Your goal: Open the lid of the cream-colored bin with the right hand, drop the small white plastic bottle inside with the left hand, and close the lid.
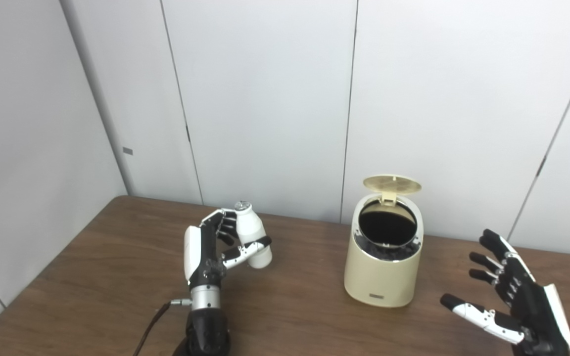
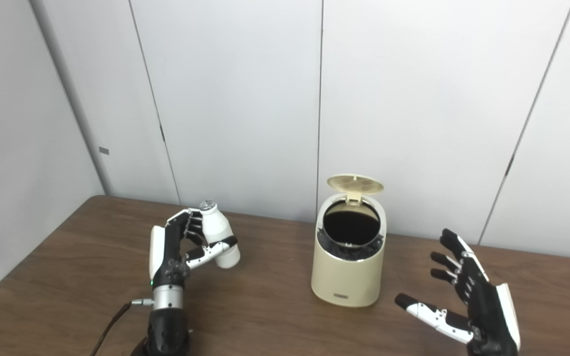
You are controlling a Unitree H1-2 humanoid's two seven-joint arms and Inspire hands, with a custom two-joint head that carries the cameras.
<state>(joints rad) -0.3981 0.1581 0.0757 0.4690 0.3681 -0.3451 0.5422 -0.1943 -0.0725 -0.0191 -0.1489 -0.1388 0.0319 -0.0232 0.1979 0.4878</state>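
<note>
The cream-colored bin [image 1: 383,274] stands on the brown table right of centre. Its round lid [image 1: 392,184] is flipped up at the back, and the dark inside [image 1: 387,225] shows. My left hand [image 1: 211,247] is raised left of the bin and shut on the small white plastic bottle [image 1: 253,235], which stands nearly upright with its cap on top, clear of the table. My right hand [image 1: 510,296] hovers low to the right of the bin, open, fingers spread, touching nothing.
The wooden table [image 1: 290,316] runs to the white panelled walls at the back and left. A dark cable [image 1: 149,326] trails from the left wrist towards the front edge. Bare table lies between the bottle and the bin.
</note>
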